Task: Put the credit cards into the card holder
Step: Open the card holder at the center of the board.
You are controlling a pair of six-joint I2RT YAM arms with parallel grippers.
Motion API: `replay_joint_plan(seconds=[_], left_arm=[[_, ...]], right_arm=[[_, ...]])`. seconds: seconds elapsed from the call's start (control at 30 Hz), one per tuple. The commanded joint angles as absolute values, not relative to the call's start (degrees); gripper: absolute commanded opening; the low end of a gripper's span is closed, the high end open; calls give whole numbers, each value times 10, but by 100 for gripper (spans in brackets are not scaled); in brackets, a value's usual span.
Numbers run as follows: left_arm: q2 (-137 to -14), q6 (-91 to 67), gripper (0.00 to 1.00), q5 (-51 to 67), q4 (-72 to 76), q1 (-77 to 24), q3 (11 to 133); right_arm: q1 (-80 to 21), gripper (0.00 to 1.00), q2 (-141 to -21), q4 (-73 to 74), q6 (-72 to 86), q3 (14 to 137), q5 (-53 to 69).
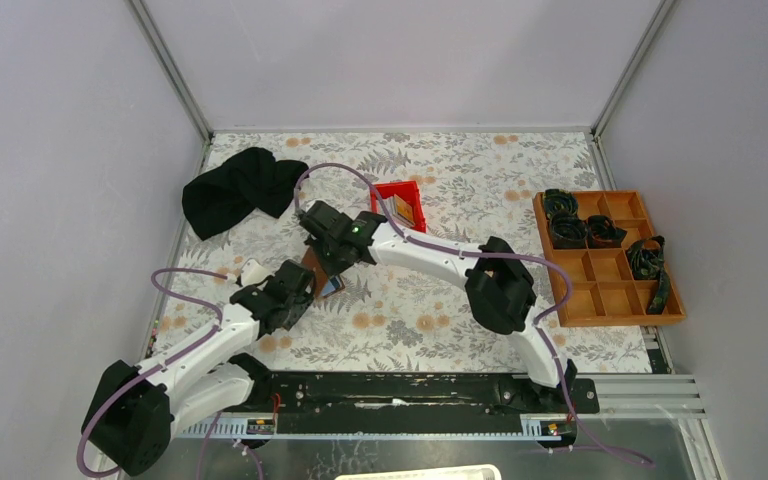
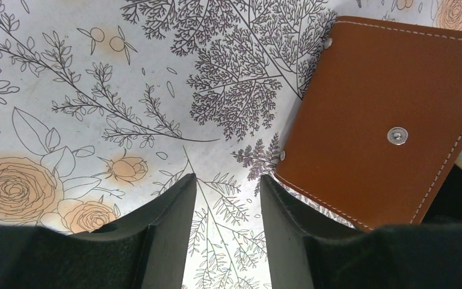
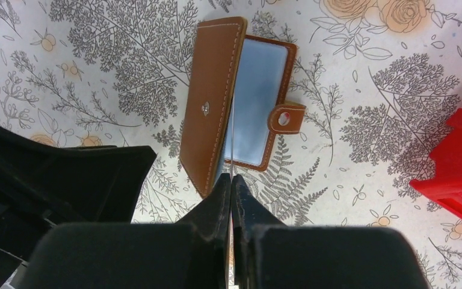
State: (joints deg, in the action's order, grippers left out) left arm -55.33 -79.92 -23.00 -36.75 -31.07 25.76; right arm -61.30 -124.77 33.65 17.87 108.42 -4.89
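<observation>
The card holder (image 3: pixel 207 102) is hemmed in: the right gripper (image 3: pixel 231 180), pinching a credit card (image 3: pixel 231 150) edge-on, hangs over it, and the left gripper (image 2: pixel 227 180), jaws apart, sits just beside it. A red bin (image 1: pixel 418 205) blocks the far middle, a black cloth (image 1: pixel 235 190) the far-left corner, a compartment tray (image 1: pixel 610 295) the right edge; bare surface (image 1: pixel 430 310) lies between them.

- Left arm (image 1: pixel 195 355): runs from its near-left base forward and to the right, held low.
- Left gripper (image 2: pixel 227 183): pointing down, jaws partway apart, nothing between the dark fingers (image 2: pixel 174 211).
- Right arm (image 1: pixel 440 258): rises from its near-right base to a bent elbow (image 1: pixel 500 285), then stretches leftward.
- Right gripper (image 3: pixel 231 180): fingers pressed together, pinching a thin credit card (image 3: pixel 231 150) seen edge-on.
- The two grippers are close together, the right one just beyond the left.
</observation>
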Motion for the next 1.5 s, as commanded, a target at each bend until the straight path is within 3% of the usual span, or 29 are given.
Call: replay_joint_plan(seconds=[0.0, 0.5, 0.8, 0.97, 1.07, 1.17, 1.47], left_arm=[[-556, -792, 51, -251, -352, -308, 254], [-576, -811, 52, -281, -389, -305, 263], [-495, -866, 51, -344, -459, -304, 287], [-504, -874, 41, -350, -466, -302, 284], [-538, -875, 26, -339, -466, -301, 285], [-564, -882, 20, -331, -465, -300, 282], [-621, -868, 21, -328, -442, -283, 285]], right_arm=[[-601, 0, -1248, 301, 191, 1085, -5], [-564, 0, -1239, 196, 224, 1003, 117], [-546, 0, -1243, 174, 228, 993, 150], [-544, 0, -1248, 176, 224, 1004, 161], [-543, 0, -1249, 176, 220, 1007, 163], [-541, 0, -1247, 176, 218, 1009, 165], [-541, 0, -1244, 164, 215, 1009, 180]])
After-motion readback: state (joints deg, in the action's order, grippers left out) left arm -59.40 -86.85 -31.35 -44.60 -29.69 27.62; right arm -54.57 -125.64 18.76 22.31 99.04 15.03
